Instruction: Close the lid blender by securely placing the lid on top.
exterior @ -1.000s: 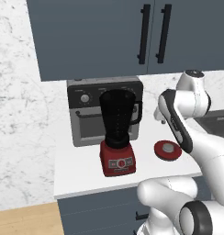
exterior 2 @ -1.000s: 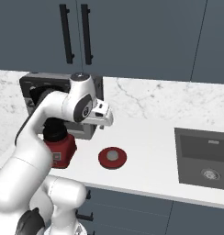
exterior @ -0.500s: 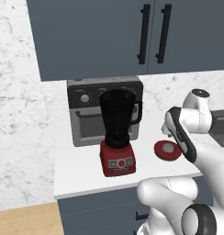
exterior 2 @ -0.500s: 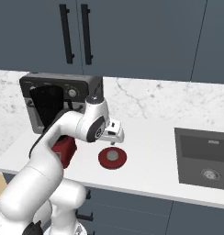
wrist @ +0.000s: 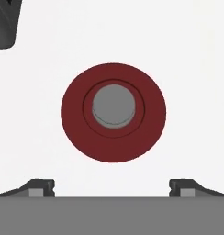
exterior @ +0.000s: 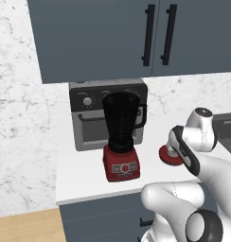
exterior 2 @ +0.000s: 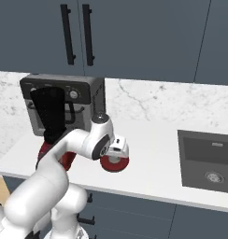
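The lid (wrist: pixel 113 112), a red disc with a grey knob in its centre, lies flat on the white counter (wrist: pixel 192 69), straight below the hand. My gripper (wrist: pixel 112 188) is open, its fingertips (wrist: pixel 40 186) spread wider than the lid's knob and holding nothing. From the side, the gripper (exterior 2: pixel 117 156) hangs just above the lid (exterior 2: pixel 114 164). The arm covers part of the lid (exterior: pixel 165 156) in the left base view. The blender (exterior: pixel 121 137), a dark jar on a red base, stands to the lid's left with its mouth uncovered. The blender (exterior 2: pixel 51 116) sits behind my arm.
A grey toaster oven (exterior: pixel 93 116) stands right behind the blender against the marble wall. A sink (exterior 2: pixel 209 161) is set into the counter to the right. Dark cabinets (exterior: pixel 155 38) hang above. The counter's front edge (exterior: pixel 98 194) runs close to the blender base.
The arm has swung down and to the right, away from the blender. The hand has dropped from above the counter to just over the lid.
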Available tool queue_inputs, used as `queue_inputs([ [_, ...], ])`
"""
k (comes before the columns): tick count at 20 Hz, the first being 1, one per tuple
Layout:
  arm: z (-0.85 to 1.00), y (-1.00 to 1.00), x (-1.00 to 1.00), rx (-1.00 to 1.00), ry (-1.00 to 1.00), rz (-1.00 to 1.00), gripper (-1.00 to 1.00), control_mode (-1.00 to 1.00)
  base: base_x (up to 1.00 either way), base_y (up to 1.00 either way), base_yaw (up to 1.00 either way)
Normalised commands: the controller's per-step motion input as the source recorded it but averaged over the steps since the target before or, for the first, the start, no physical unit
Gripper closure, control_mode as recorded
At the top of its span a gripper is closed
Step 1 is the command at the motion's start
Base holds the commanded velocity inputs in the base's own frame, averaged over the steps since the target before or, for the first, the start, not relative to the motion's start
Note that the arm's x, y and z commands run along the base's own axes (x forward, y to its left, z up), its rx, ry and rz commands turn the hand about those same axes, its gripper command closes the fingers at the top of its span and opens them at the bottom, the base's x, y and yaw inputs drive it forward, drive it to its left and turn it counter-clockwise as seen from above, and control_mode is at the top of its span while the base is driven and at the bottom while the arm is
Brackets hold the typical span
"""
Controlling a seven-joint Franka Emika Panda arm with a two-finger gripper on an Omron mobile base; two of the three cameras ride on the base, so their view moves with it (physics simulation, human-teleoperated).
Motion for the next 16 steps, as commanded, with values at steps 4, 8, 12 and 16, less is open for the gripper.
queue_inputs([
  [4, -0.2, -0.09, 0.08, 0.0, 0.0, 0.0, -1.0, -1.0, 0.0, 0.0, 0.0],
  [8, -0.13, -0.05, 0.14, 0.0, 0.0, 0.0, -1.0, -1.0, 0.0, 0.0, 0.0],
  [12, -0.1, 0.0, 0.2, 0.0, 0.0, 0.0, -1.0, -1.0, 0.0, 0.0, 0.0],
  [16, -0.11, 0.0, 0.23, 0.0, 0.0, 0.0, -1.0, -1.0, 0.0, 0.0, 0.0],
])
